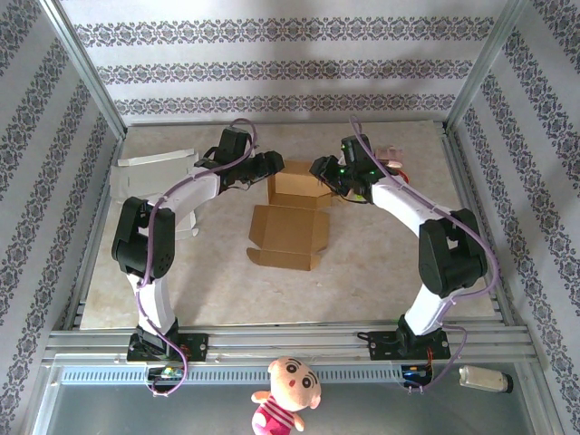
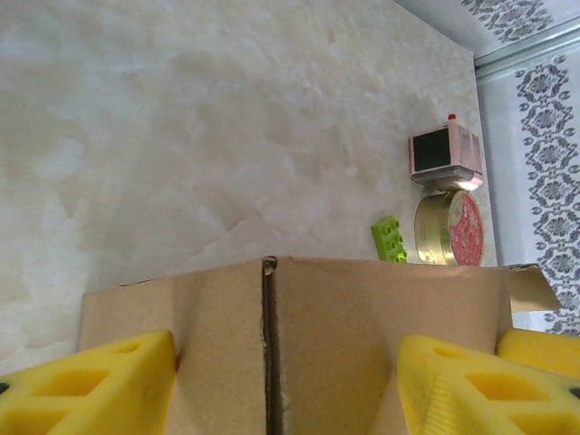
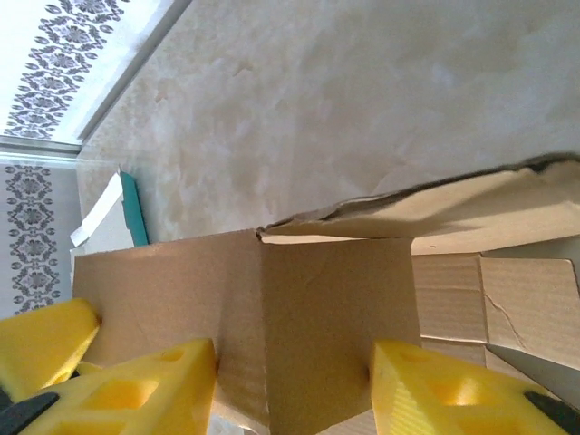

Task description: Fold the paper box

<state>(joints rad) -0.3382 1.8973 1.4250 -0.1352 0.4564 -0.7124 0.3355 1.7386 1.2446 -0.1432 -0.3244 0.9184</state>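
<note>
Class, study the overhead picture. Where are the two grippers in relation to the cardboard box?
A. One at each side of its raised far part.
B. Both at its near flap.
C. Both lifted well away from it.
A: the left gripper is at the left side of the upright far part of the cardboard box, and the right gripper is at its right side.

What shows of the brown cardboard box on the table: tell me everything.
The brown cardboard box is plain corrugated board, half folded. Its far part stands as open-topped walls; its near panel with small side flaps lies flat on the marbled table. One top edge looks torn and bowed. The left gripper and right gripper flank the raised part, yellow fingers either side of a wall crease; whether they clamp is unclear.
</note>
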